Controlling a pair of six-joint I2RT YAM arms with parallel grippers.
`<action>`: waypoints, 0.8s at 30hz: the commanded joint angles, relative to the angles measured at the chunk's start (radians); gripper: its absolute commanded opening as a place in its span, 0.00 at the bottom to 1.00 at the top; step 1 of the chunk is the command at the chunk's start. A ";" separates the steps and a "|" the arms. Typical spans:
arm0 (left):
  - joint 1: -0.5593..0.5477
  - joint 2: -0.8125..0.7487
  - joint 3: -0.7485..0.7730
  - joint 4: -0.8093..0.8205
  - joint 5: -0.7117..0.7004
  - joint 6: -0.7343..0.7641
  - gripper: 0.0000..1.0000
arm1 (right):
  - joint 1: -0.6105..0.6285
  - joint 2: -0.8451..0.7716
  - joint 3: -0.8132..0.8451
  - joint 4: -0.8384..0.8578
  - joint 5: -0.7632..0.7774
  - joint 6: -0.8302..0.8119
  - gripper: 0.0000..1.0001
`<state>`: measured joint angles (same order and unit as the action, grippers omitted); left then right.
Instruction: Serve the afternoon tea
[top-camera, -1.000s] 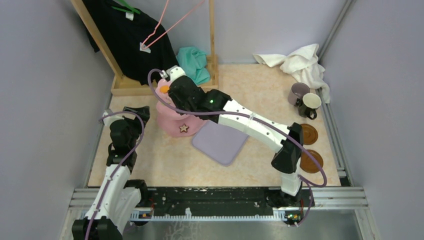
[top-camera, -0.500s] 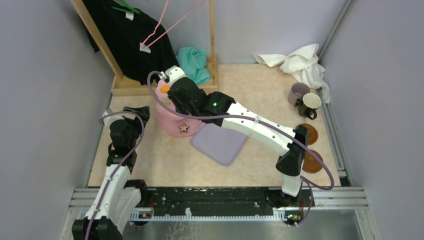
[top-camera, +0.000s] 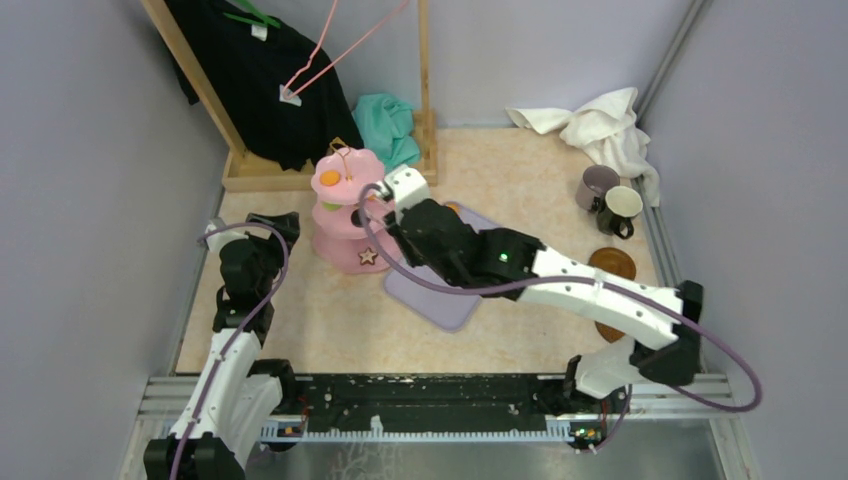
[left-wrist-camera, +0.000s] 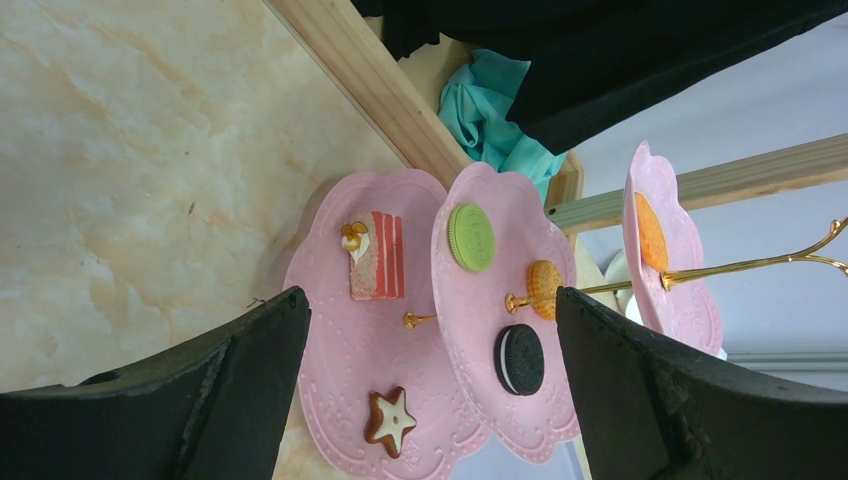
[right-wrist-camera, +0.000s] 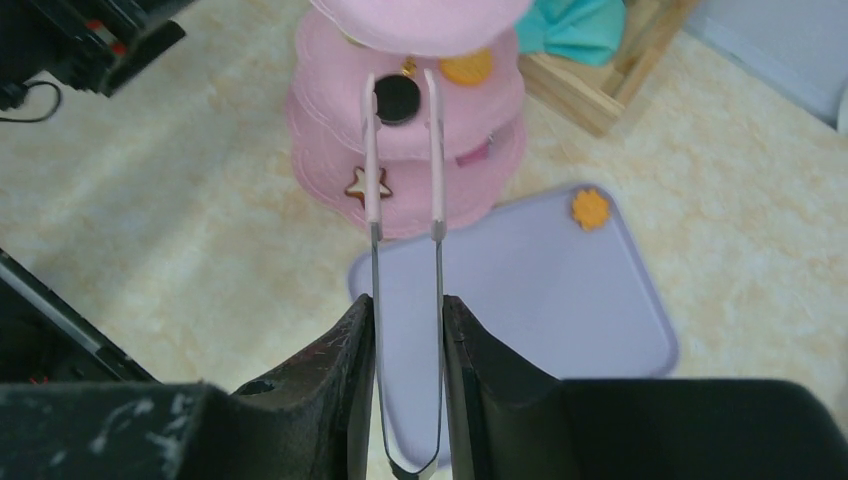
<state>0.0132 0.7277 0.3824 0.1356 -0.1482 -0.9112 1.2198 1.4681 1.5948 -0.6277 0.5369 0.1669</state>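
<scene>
Right end effector (right-wrist-camera: 408, 320) had pulled back from the stand (top-camera: 340, 242), clamping empty tongs (right-wrist-camera: 371, 160), probably for the next pick.

Ahead of my right pincer (right-wrist-camera: 406, 308), pink three-tier scalloped stand (top-camera: 335, 248) just left of flat lilac tray (top-camera: 442, 300); cream and mauve mugs (top-camera: 622, 205) far right, behind brown saucers (top-camera: 620, 263).

We see soft, even light falling from above on the desk (top-camera: 300, 320), with only faint shadows beside the pink stand (top-camera: 335, 248). Of both wrist views, only the left shows the stand sharply; their own black fingers (right-wrist-camera: 330, 385) look dark and slightly blurred.
</scene>
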 joint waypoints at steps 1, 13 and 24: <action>0.003 -0.006 0.006 0.033 -0.002 0.019 0.97 | 0.002 -0.213 -0.198 0.095 0.111 0.088 0.27; 0.003 -0.011 -0.002 0.032 -0.004 0.021 0.97 | -0.097 -0.355 -0.597 0.174 0.115 0.233 0.27; 0.003 -0.008 -0.002 0.033 -0.007 0.021 0.97 | -0.304 -0.252 -0.772 0.388 -0.041 0.226 0.27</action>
<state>0.0132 0.7273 0.3824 0.1356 -0.1482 -0.9039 0.9665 1.1778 0.8417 -0.3985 0.5602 0.3870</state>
